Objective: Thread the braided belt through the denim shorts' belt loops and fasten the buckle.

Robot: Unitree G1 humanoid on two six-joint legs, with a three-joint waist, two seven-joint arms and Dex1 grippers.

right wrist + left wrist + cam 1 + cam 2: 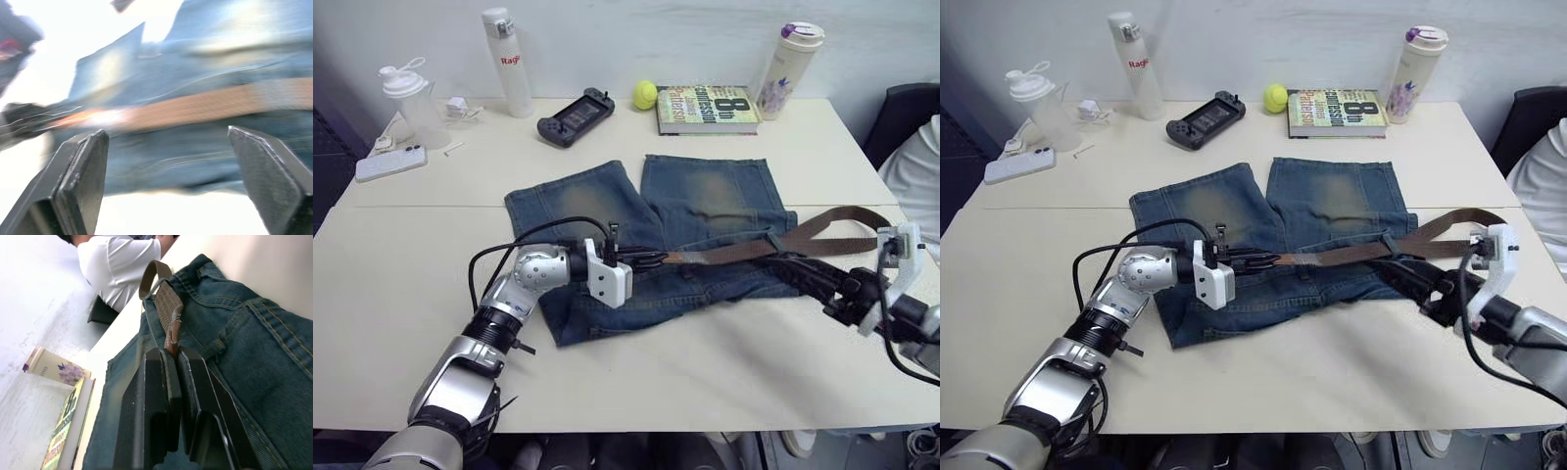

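Note:
The denim shorts [705, 201] lie flat in the middle of the table, waistband nearest me. The braided belt [734, 250] runs brown along the waistband and curves back in a fold [847, 215] at the right. My left gripper [651, 258] is low over the waistband, shut on the belt's free tip [171, 333]. A belt loop [217, 346] sits just beside that tip. My right gripper [785, 264] hovers open at the right end of the waistband, with the belt [210, 105] lying beyond its spread fingers [85, 164]. I cannot make out the buckle.
Along the far edge stand a white bottle [506, 61], a shaker cup [411, 98], a phone [389, 163], a game controller [576, 116], a tennis ball [645, 94], a book [707, 109] and a floral tumbler [787, 69]. A person in white [918, 166] sits at the right.

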